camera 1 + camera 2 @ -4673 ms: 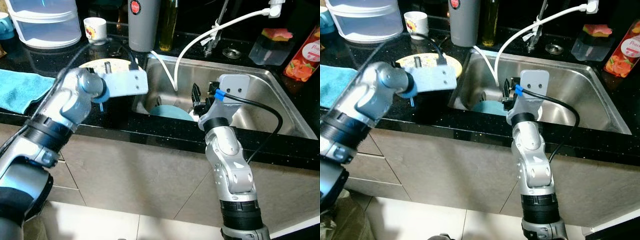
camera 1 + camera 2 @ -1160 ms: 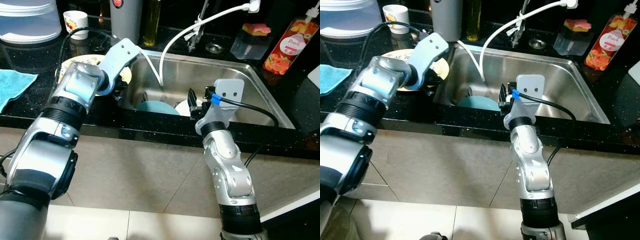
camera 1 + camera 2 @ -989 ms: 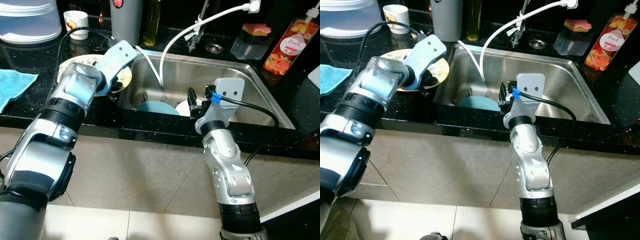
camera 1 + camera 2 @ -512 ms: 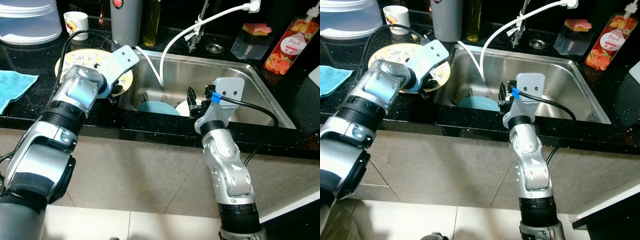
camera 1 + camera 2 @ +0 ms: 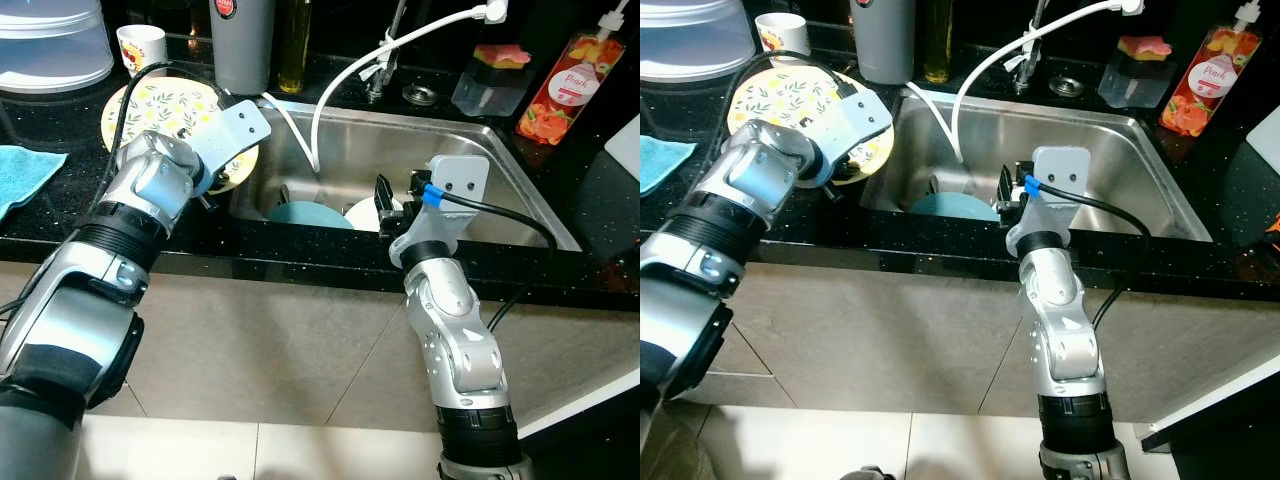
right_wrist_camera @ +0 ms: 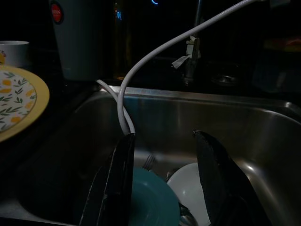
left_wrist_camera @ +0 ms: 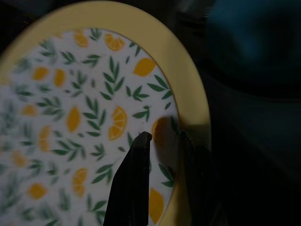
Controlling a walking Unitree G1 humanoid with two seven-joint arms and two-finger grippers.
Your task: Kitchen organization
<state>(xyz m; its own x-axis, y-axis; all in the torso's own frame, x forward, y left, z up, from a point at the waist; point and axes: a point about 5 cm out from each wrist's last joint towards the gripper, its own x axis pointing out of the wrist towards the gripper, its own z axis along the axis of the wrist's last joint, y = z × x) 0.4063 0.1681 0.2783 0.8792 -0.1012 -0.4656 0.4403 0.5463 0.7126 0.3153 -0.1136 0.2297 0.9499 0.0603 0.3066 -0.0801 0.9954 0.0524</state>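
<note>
Left pincer (image 7: 162, 141) pinching plate (image 5: 165, 105) at rim – stiff, slippery, breakable; keep rim grip. Right pincer (image 6: 164, 155) spread over sink (image 5: 470, 160).

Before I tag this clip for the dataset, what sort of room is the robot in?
A home kitchen, at the sink. A stainless sink set in a black counter holds a teal plate, with a tap behind it. A lemon-patterned plate is held tilted up in the left pincer.

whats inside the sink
A teal plate, a white dish and a fork lie in the sink. The front wall and right gripper hide anything beneath them.
</note>
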